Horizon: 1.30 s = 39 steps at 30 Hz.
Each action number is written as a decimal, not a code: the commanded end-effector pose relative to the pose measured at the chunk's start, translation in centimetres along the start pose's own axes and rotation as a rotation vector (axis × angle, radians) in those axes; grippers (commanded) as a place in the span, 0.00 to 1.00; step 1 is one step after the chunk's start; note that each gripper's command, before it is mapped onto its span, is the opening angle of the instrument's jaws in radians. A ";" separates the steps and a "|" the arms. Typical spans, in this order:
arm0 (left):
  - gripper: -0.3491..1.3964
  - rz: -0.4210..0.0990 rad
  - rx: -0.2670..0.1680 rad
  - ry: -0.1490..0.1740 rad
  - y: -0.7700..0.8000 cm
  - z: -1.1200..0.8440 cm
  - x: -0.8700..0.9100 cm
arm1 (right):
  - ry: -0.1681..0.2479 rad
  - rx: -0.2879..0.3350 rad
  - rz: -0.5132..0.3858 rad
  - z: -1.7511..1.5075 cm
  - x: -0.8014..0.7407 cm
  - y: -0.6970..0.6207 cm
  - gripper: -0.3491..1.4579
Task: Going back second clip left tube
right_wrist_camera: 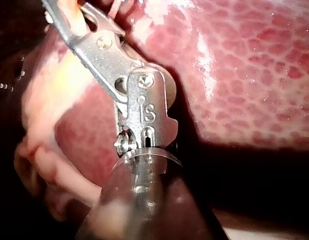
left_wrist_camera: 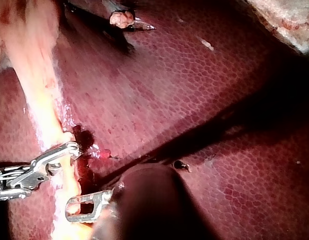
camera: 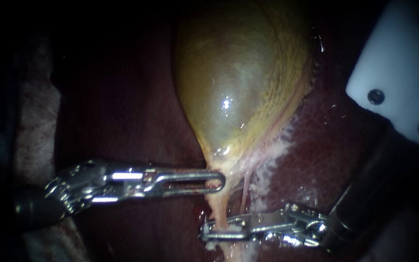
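Left instrument (camera: 217,182): slotted jaws pinch glossy gallbladder (camera: 238,82) neck. Right instrument (camera: 209,233): jaws apart astride pale tube (camera: 217,206).

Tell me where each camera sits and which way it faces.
Endoscope view: close above the tissue, facing the gallbladder on the liver; left instrument enters from the left, right instrument from the right.
Left wrist view: on the left arm, looking along its own shaft at the pale tube; right instrument beside it.
Right wrist view: on the right arm, close behind its own instrument, liver ahead.
Shared: endoscope and left wrist views show both instruments at the pale tube.
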 end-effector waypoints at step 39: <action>0.00 0.000 0.000 0.000 0.00 0.00 0.00 | 0.003 -0.002 -0.001 0.09 0.00 -0.04 0.44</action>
